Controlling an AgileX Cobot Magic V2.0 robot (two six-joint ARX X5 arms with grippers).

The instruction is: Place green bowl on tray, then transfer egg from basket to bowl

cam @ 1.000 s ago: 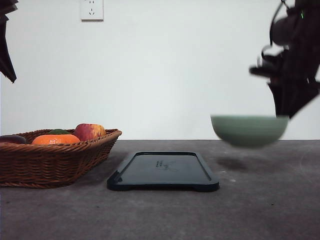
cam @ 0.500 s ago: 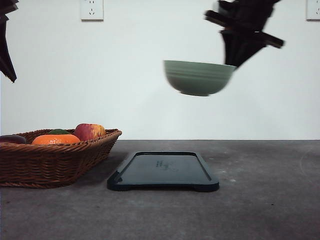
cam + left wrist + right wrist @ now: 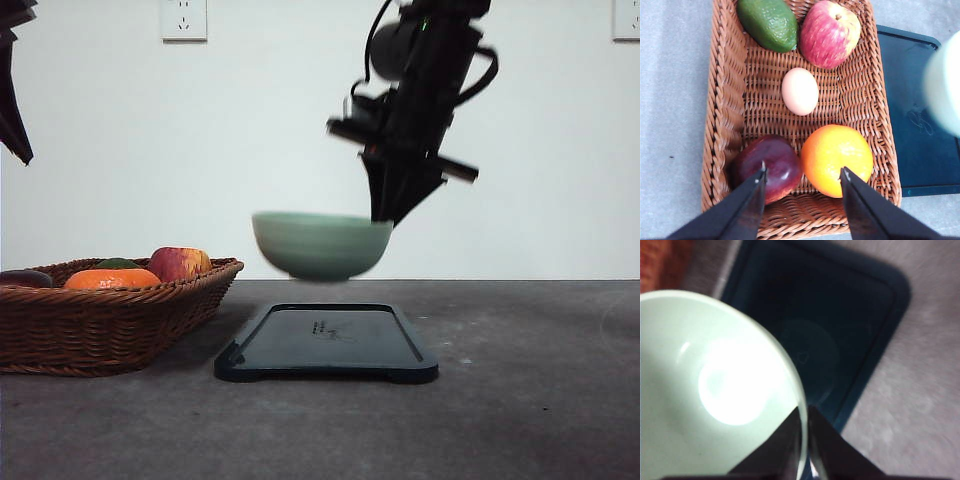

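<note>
Right gripper [image 3: 385, 218] pinches green bowl [image 3: 320, 245] by its thin rim, tray [image 3: 326, 345] beneath; glazed ceramic likely stiff, slippery, chip-prone; left gripper [image 3: 802, 175] wide over basket [image 3: 725, 100].

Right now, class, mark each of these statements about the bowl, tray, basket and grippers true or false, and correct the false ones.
1. The bowl rests on the tray. False: it hangs above the tray, held in the air.
2. The right gripper pinches the bowl by its rim. True.
3. The egg lies in the basket. True.
4. The left gripper is shut on the egg. False: it is open and holds nothing, above the basket.
5. The basket holds only the egg. False: an avocado, an apple, an orange and a dark red fruit lie in it too.
</note>
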